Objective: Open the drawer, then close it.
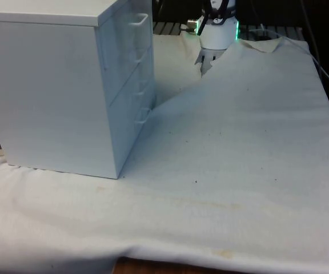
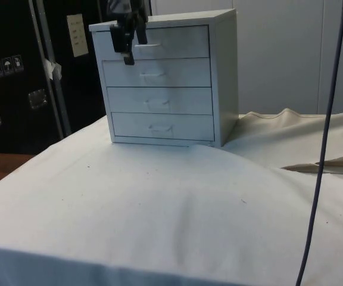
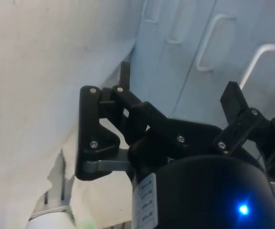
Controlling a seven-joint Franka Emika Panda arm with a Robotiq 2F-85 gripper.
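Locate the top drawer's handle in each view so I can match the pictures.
Front view: top drawer's handle at the chest's upper corner, seen edge-on.
Side view: beside the gripper, on the top drawer front.
Wrist view: the loop nearest the fingers.
Shared landmark: the white chest of drawers.

One chest of drawers [image 2: 177, 77] — four drawers, four handles; one white cloth [image 1: 239, 171].

Front view: we look across the cloth-covered table [image 1: 239, 171], the chest of drawers [image 1: 56, 91] close at ten o'clock, side-on. Side view: we face its drawer fronts [image 2: 159, 83] at twelve o'clock, farther off. Wrist view: close, sharing those fronts.
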